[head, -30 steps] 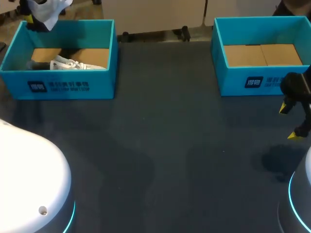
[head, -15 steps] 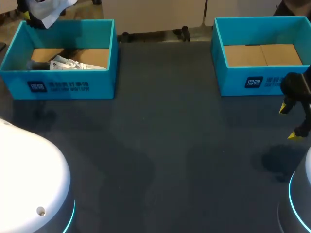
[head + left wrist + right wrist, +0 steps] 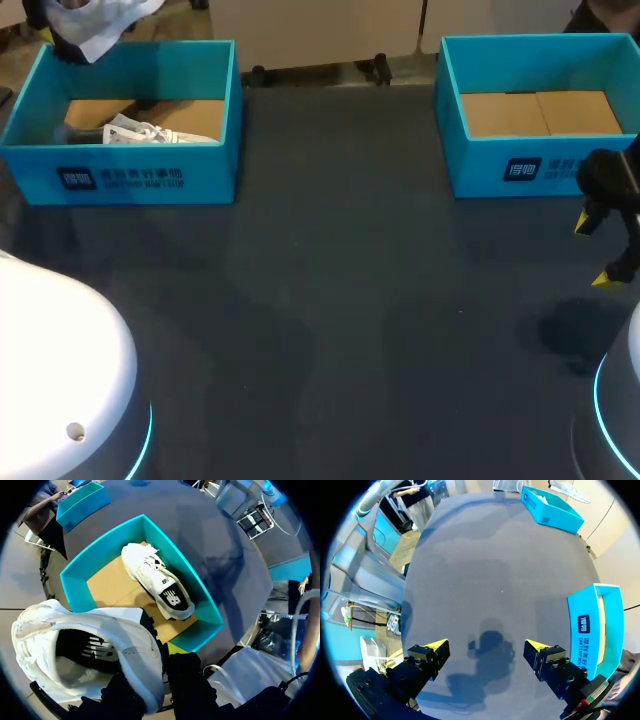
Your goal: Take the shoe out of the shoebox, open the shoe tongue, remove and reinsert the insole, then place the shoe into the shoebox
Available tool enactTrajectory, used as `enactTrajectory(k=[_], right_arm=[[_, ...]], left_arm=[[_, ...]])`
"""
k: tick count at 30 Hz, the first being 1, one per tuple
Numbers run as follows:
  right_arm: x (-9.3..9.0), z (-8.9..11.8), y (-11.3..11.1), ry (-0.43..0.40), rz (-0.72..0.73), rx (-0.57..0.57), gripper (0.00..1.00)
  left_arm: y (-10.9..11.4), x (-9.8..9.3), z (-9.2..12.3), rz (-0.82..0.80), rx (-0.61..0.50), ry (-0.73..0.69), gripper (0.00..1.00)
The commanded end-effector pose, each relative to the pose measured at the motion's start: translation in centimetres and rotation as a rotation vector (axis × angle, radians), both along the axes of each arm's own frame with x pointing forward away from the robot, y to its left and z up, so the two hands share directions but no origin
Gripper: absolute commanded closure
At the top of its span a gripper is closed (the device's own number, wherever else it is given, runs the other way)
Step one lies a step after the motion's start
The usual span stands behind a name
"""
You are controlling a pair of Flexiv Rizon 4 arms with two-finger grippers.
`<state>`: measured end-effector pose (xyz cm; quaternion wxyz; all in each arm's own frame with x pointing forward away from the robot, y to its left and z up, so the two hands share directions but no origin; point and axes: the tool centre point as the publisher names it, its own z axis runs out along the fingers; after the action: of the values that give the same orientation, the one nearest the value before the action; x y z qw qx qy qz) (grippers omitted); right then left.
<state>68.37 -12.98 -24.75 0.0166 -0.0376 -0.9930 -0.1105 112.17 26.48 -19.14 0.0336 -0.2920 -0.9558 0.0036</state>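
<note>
Step one looks basically done: the left gripper has its fingers pinching the collar of the white shoe, held in the air over the far-left corner of the shoebox at about 10 o'clock on the table. A second shoe lies inside. The right gripper hovers at 3 o'clock, fingers spread and holding nothing, just beside the other shoebox. Left to do, I reckon: tongue, insole out and back in, then reboxing.

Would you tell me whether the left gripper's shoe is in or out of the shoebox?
Out: the left gripper holds the shoe above the shoebox, where a second shoe lies.
</note>
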Motion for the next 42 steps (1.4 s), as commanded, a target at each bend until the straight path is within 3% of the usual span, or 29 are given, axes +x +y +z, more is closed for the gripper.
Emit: enactTrajectory(k=[1,11,15,29,35,42], right_arm=[[0.0,-0.1,0.1,-0.001,0.000,-0.003,0.00],[0.0,-0.1,0.1,-0.001,0.000,-0.003,0.00],[0.0,-0.1,0.1,-0.001,0.000,-0.003,0.00],[0.0,-0.1,0.1,-0.001,0.000,-0.003,0.00],[0.0,-0.1,0.1,-0.001,0.000,-0.003,0.00],[0.0,-0.1,0.1,-0.001,0.000,-0.003,0.00]], left_arm=[[0.0,-0.1,0.2,-0.001,0.002,-0.002,1.00],[0.7,0.9,-1.7,-0.002,0.015,0.051,1.00],[1.1,0.9,-2.3,-0.078,0.022,0.036,1.00],[1.9,-0.2,-1.7,-0.267,0.076,-0.027,1.00],[3.5,-0.1,-1.6,-0.440,0.067,-0.086,1.00],[3.9,0.2,-1.6,-0.454,0.042,-0.087,1.00]])
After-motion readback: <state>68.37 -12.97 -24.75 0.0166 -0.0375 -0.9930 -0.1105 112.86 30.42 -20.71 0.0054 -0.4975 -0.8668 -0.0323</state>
